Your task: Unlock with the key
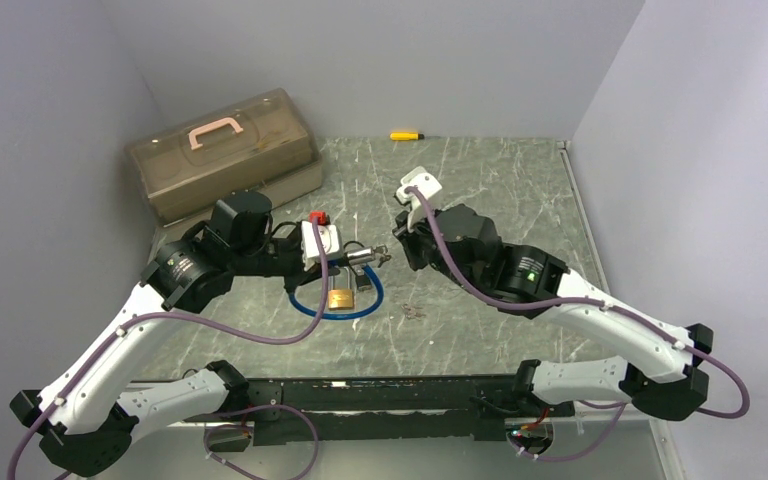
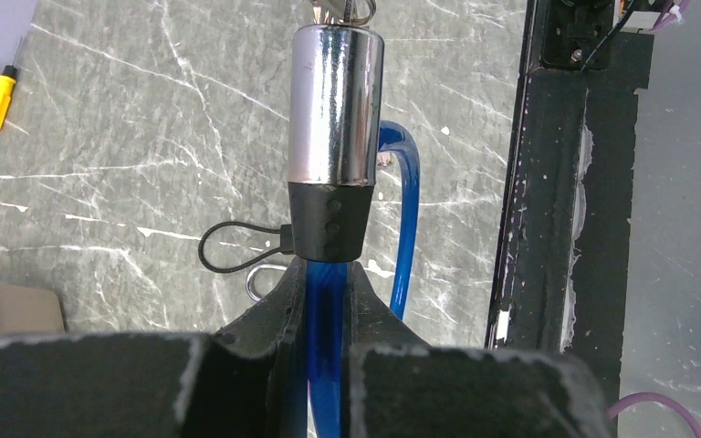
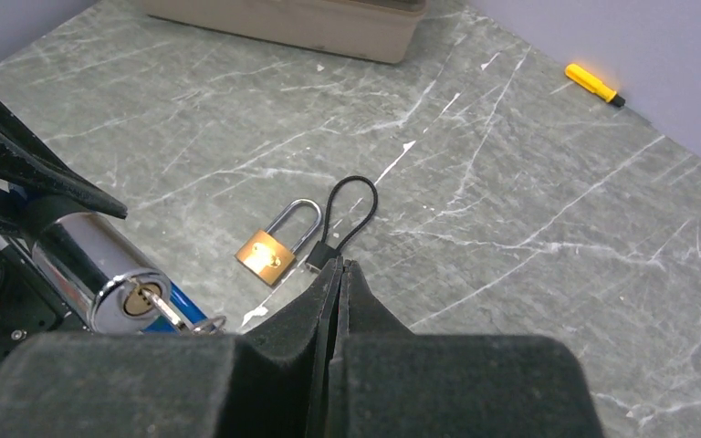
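Observation:
A chrome lock cylinder [image 1: 363, 256] [image 2: 336, 109] with a black collar sits on a blue cable [image 2: 326, 310], lifted off the table. My left gripper [image 2: 326, 292] [image 1: 332, 262] is shut on the blue cable just behind the collar. A key [image 3: 169, 310] sticks out of the brass keyhole in the cylinder's [image 3: 100, 269] end face, with its ring hanging. My right gripper [image 3: 339, 266] [image 1: 400, 245] is shut with nothing between its pads, just right of the key and not touching it.
A small brass padlock [image 3: 267, 254] [image 1: 339, 298] and a black loop lock [image 3: 347, 205] lie on the table inside the blue cable ring [image 1: 340, 312]. Loose keys [image 1: 412, 312] lie nearby. A toolbox [image 1: 222, 150] stands back left and a yellow screwdriver [image 1: 406, 135] lies at the back.

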